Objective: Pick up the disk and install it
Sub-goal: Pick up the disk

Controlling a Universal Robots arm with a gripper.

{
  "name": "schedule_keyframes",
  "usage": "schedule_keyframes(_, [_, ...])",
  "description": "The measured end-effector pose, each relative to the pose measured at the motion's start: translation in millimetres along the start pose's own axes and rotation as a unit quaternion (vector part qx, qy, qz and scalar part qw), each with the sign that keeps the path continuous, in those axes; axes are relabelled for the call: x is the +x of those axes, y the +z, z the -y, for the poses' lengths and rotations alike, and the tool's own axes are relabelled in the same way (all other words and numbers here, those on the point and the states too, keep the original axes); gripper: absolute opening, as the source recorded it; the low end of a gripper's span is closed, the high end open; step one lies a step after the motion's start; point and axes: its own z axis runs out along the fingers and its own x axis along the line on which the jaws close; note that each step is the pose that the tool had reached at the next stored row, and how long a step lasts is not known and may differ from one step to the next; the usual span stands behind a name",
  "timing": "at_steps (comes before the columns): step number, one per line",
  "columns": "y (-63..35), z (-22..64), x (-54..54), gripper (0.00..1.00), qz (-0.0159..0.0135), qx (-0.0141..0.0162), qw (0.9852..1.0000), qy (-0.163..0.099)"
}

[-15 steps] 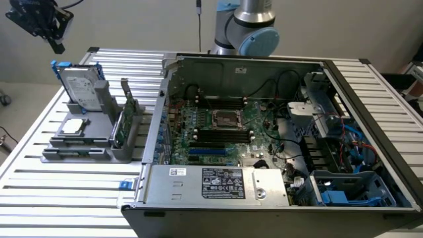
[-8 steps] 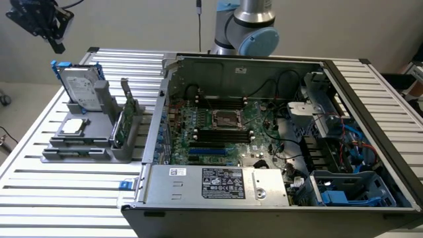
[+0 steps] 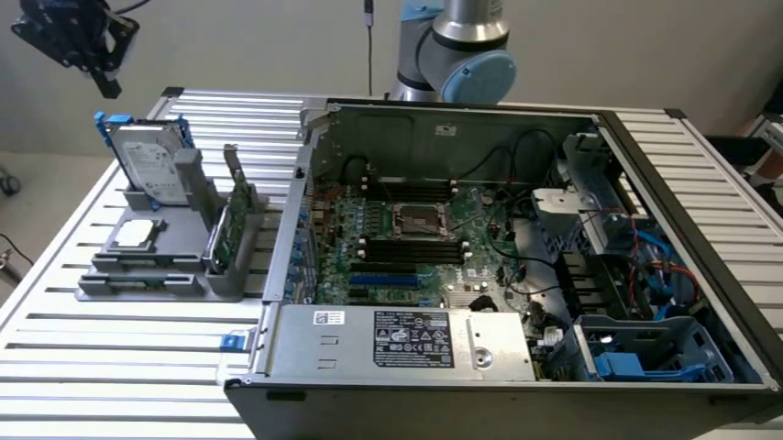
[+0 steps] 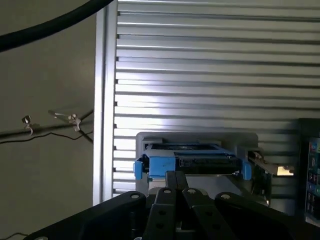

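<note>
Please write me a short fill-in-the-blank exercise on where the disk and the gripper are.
1. The disk stands ____ in the grey holder.
2. The gripper hangs ____ the disk, apart from it.
3. The plastic frame edging the disk is ____.
4. In the exterior view, the open computer case sits to the holder's ____.
Missing words: upright, above, blue, right.

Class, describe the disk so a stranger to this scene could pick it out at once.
On the table, at the exterior view's left of the open computer case, sits a grey holder. The disk stands upright at its far end. It is the silver slab with a white label and blue frame, unlike the flat square chip and the thin green card.
</note>
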Motion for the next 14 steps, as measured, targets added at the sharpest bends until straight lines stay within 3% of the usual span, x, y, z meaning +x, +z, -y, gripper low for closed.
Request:
schedule_keyframes(4, [1.9, 0.1, 0.0, 0.11, -0.0016, 0.0000, 0.9994, -0.036])
schedule_keyframes(7, [3.6, 0.2, 0.0, 0.11, -0.0029, 0.0000, 0.9980, -0.064])
schedule_keyframes(11, [5.9, 0.3, 0.0, 0.11, -0.0046, 0.0000, 0.9950, -0.100])
schedule_keyframes(14, [7.0, 0.4, 0.0, 0.11, -0.0059, 0.0000, 0.9919, -0.127])
